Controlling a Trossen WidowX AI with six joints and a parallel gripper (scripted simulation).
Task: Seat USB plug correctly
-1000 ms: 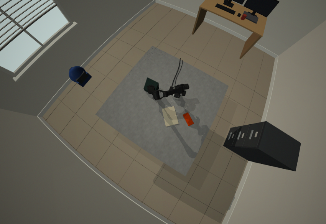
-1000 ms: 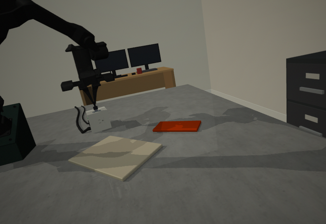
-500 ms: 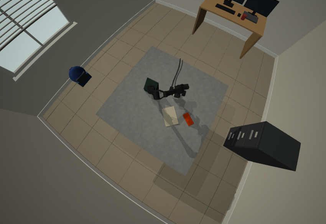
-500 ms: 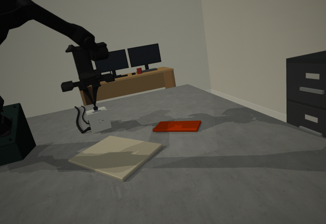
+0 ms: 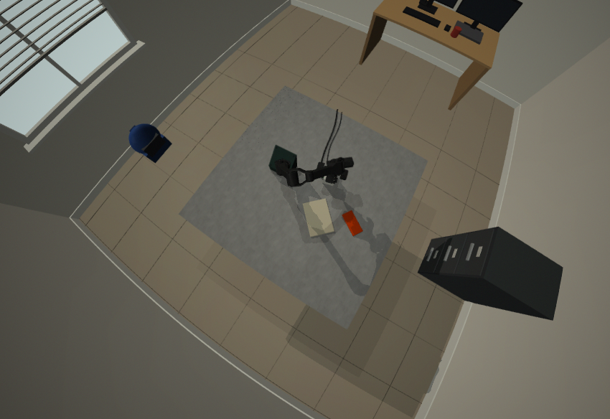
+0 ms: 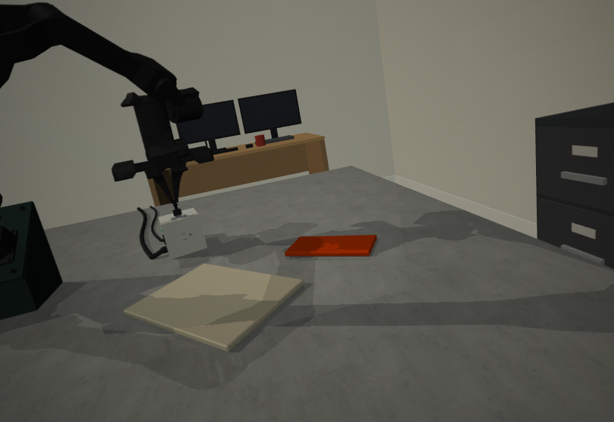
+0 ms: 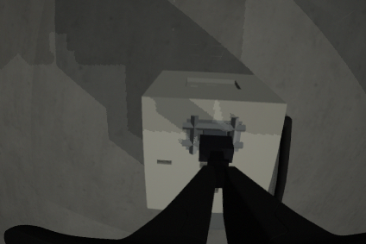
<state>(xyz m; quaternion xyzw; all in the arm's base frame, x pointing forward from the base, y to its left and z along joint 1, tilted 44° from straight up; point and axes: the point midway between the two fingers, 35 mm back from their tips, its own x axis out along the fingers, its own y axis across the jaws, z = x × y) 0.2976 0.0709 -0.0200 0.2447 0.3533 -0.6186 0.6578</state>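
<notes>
The white power cube [image 6: 184,235] [image 7: 166,190] stands upright on the grey surface. The grey-framed socket [image 7: 213,125] is on its top face. The black USB plug [image 6: 177,212] [image 7: 216,146] is upright at this socket, its dark body close above the cube's top. My gripper [image 6: 175,203] [image 7: 217,175] points down and is shut on the plug's narrow upper end. How deep the plug sits and which way round it is cannot be told. In the top view the arm hides the cube and plug.
Dark cables [image 5: 331,138] [image 6: 144,231] [image 7: 283,159] run from the cube's side. A cream board [image 5: 318,217] [image 6: 213,303] and an orange-red slab [image 5: 352,223] [image 6: 332,246] lie nearby. The dark green base box [image 5: 284,153] [image 6: 37,268] stands at the arm's foot.
</notes>
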